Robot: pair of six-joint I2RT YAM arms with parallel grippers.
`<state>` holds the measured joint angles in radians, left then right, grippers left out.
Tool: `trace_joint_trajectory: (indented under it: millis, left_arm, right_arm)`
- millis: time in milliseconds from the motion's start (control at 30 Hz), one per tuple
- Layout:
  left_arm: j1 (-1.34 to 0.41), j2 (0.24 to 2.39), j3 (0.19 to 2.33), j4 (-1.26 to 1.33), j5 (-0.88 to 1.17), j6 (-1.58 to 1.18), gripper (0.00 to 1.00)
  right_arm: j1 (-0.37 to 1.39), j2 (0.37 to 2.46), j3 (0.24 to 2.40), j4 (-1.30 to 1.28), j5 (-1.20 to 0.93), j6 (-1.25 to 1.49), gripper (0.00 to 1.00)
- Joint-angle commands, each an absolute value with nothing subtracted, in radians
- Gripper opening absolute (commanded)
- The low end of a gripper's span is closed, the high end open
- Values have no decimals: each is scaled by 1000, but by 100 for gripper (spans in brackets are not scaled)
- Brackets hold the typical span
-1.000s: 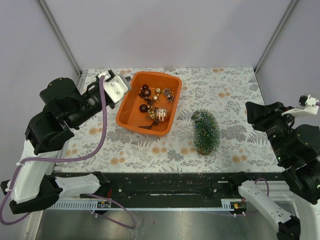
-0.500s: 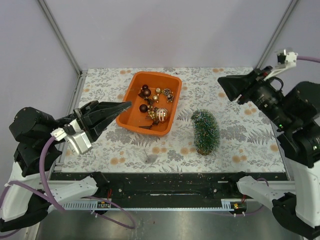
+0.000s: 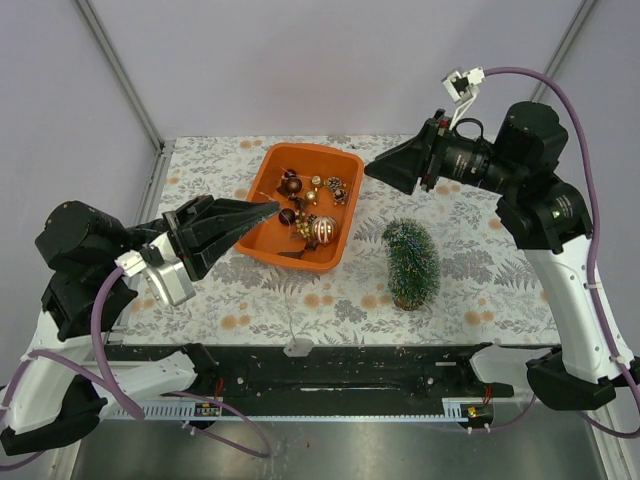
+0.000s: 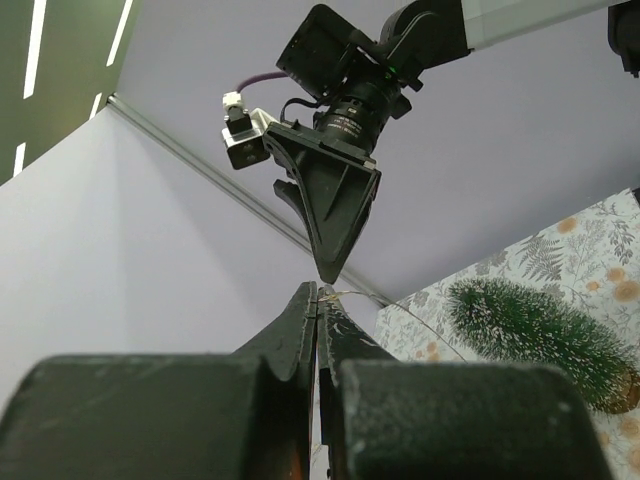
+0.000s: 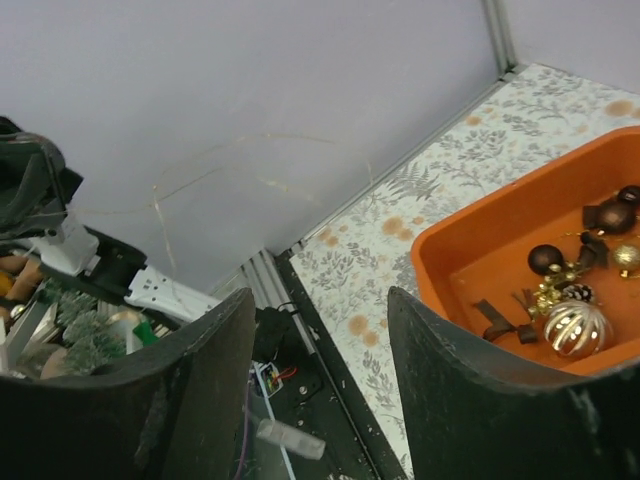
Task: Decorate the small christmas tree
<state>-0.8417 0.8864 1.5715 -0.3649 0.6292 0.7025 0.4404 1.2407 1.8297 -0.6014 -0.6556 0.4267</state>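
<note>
Small christmas tree (image 3: 411, 263) on the bench (image 3: 500, 290), just right of the orange tub (image 3: 258, 230) and not touching it. Seemingly on its side, long axis running near to far, brown base toward the near edge, tip toward the far wall; hard to rule out upright from overhead.

Right gripper (image 3: 372, 170) the nearer of the two. Raised above the bench beside the tub's far right corner, with the tree toward the near edge from it, a little to the right and lower down. Jaws parted wide, nothing between them. Aimed across the tub toward the left arm rather than at the tree — by this reading, due a turn back and a descent before any reach.

Left gripper (image 3: 268, 209) pressed fully shut, tips over the tub's left half, only the tub's right part between it and the tree. Hair-fine gold thread (image 4: 340, 293) showing right at those tips and trailing off to the tree's side — apparently pinched there, though almost too thin to tell.

Surface flat, under a leaf-and-flower print. Tub close on the tree's left; nothing seen standing to its right or on its near side. Gold and brown baubles (image 3: 322, 230) heaped loose inside the tub. Pale walls on three sides, metal posts at the far corners, all well apart from the tree.
</note>
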Motion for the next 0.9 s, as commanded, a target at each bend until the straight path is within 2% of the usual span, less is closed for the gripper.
trace_joint_trajectory:
  millis: [0, 233, 400, 533, 667, 867]
  left_arm:
    - [-844, 894, 1589, -279, 666, 693, 0]
    - [-845, 942, 1557, -176, 629, 623, 0]
    - [-844, 953, 1539, -133, 617, 607, 0]
    - [-845, 954, 1536, -133, 614, 606, 0]
    - [-845, 953, 1532, -132, 607, 607, 0]
    - [-844, 948, 1531, -132, 600, 611, 0]
  right_arm:
    - [495, 1252, 1899, -546, -772, 419, 65]
    - [636, 1302, 1902, -591, -640, 376, 77]
    - [755, 1336, 1868, -580, -559, 339, 79]
    - [775, 1359, 1873, -546, -515, 342, 79]
    - [788, 1384, 1890, -520, -514, 354, 74]
    - [828, 1422, 1872, -542, -523, 348, 56]
